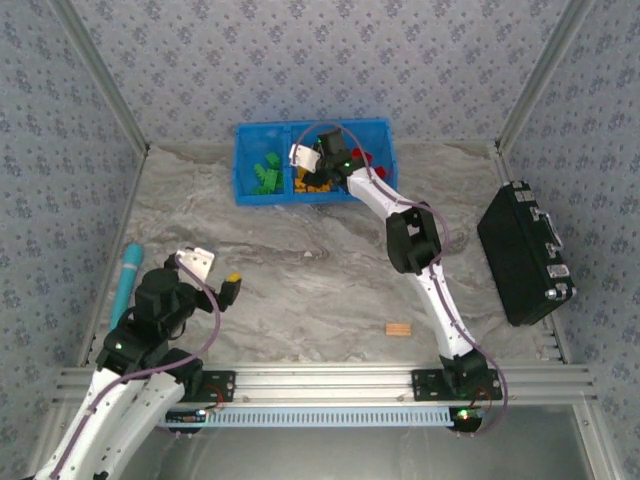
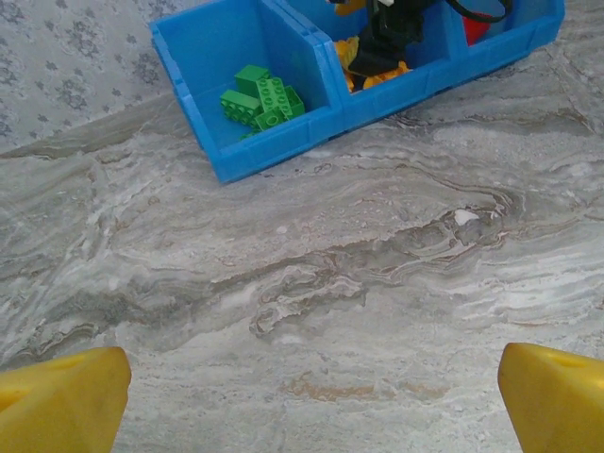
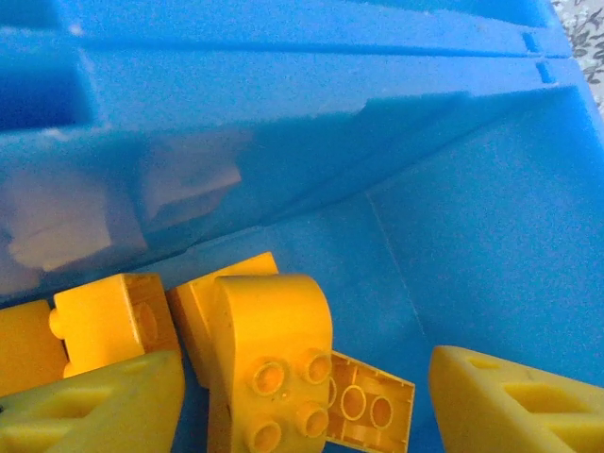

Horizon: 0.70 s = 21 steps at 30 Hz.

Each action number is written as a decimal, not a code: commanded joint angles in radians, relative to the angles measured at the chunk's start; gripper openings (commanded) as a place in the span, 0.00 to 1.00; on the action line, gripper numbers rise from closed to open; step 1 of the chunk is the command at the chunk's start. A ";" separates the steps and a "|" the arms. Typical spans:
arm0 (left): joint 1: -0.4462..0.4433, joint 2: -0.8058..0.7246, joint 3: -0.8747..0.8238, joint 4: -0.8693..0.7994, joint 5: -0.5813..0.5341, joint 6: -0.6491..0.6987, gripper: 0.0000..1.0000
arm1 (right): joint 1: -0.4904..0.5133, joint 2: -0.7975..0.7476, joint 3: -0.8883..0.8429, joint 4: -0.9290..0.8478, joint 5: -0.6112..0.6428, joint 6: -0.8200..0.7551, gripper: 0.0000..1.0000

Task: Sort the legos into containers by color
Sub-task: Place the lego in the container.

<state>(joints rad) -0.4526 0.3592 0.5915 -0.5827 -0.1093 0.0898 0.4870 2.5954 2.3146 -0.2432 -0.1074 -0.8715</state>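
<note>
Three-way sorting: hanging open over the orange legos (image 3: pixel 104 321)

Stretching the right arm (image 1: pixel 437 295) long across the marbled desk (image 1: pixel 300 290), bending at the elbow mid-desk and tipping the right claw (image 1: pixel 322 170) down into the middle compartment of the blue bin (image 1: pixel 250 130). Standing there with jaws apart, clamping nothing.

Framing, through the right wrist camera, one rounded orange brick (image 3: pixel 269 349) with studs facing the lens between the two yellow fingertips (image 3: pixel 510 406). Lying just beside the fingertip at the view's left, well apart from the other, among flatter orange pieces on the blue floor of that compartment.

Folding the left arm (image 1: pixel 150 310) near its base at the desk's near left corner. Hovering the left claw (image 2: pixel 311 401) above bare desk, jaws spread wide, holding nothing, well apart from the bin.

Giving, through the left wrist camera, a slanted look at the bin's front. Showing green legos (image 2: pixel 260 99) heaped in the left compartment, orange ones in the middle around the black right claw, and red legos (image 2: pixel 477 28) peeking from the right compartment.

Adding, from overhead, the edges of the scene: a black case (image 1: pixel 525 255) at the far right of the desk, a tan block (image 1: pixel 399 330) near the right arm's base, a teal tube (image 1: pixel 127 280) beside the left arm.
</note>
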 commanded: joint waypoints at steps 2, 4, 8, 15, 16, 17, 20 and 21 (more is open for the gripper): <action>-0.004 -0.045 0.000 0.029 -0.041 0.016 1.00 | 0.002 -0.108 -0.063 0.024 0.015 0.010 0.79; -0.003 -0.070 0.003 0.021 -0.035 0.016 1.00 | 0.004 -0.187 -0.152 0.053 0.030 0.026 0.95; -0.003 -0.100 0.011 0.019 -0.055 0.021 1.00 | 0.013 -0.402 -0.414 0.174 0.066 0.074 0.99; -0.002 0.055 0.024 0.236 -0.228 0.070 1.00 | 0.021 -0.810 -0.811 0.149 0.159 0.124 0.99; 0.003 0.102 0.038 0.260 -0.234 0.077 1.00 | 0.020 -0.873 -0.874 0.152 0.182 0.131 0.99; 0.011 0.142 0.055 0.269 -0.231 0.082 1.00 | 0.019 -0.926 -0.928 0.149 0.198 0.137 0.99; 0.032 0.269 0.118 0.266 -0.192 0.076 1.00 | 0.009 -1.104 -1.087 0.125 0.260 0.184 0.99; 0.033 0.302 0.135 0.277 -0.184 0.083 1.00 | 0.006 -1.164 -1.153 0.113 0.288 0.211 0.99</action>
<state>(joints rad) -0.4305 0.6056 0.6575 -0.3870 -0.2890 0.1493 0.5041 1.5192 1.2812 -0.0799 0.0845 -0.7357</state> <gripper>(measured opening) 0.999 0.993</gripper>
